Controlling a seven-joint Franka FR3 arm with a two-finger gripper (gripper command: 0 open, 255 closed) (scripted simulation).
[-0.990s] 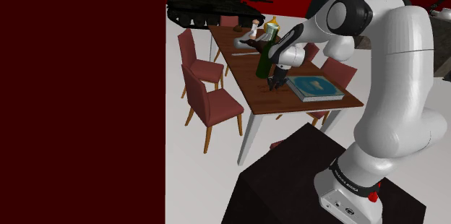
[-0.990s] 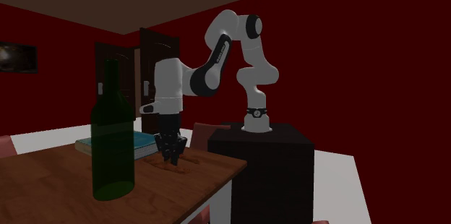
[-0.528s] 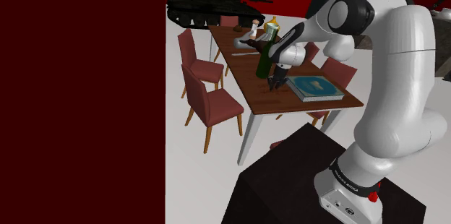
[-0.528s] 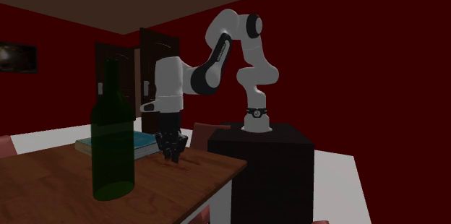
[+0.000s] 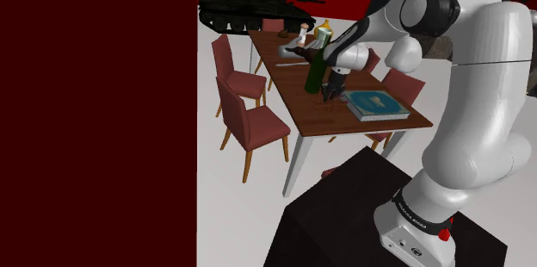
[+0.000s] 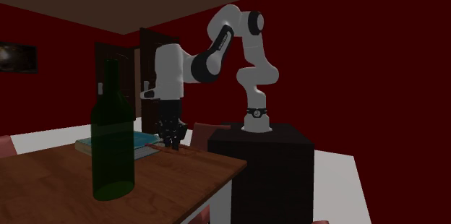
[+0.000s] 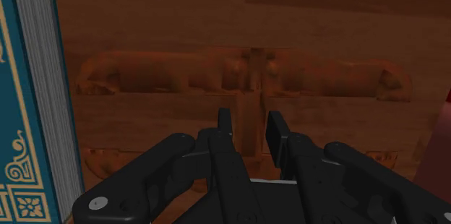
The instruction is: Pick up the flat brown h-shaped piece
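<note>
Shoulder view evenly lit, floor (image 5: pixel 245 201) bright. Second exterior view dim. Wrist view: darker patch on table (image 7: pixel 144 13).

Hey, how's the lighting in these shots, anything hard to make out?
Shoulder view: a dark red wall blocks its left. Second exterior view: dim, the green bottle looms dark. Wrist view: the brown piece barely contrasts with the brown table.

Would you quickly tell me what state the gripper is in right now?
Gripper: closed, holding the brown H-shaped piece by its crossbar.
</note>
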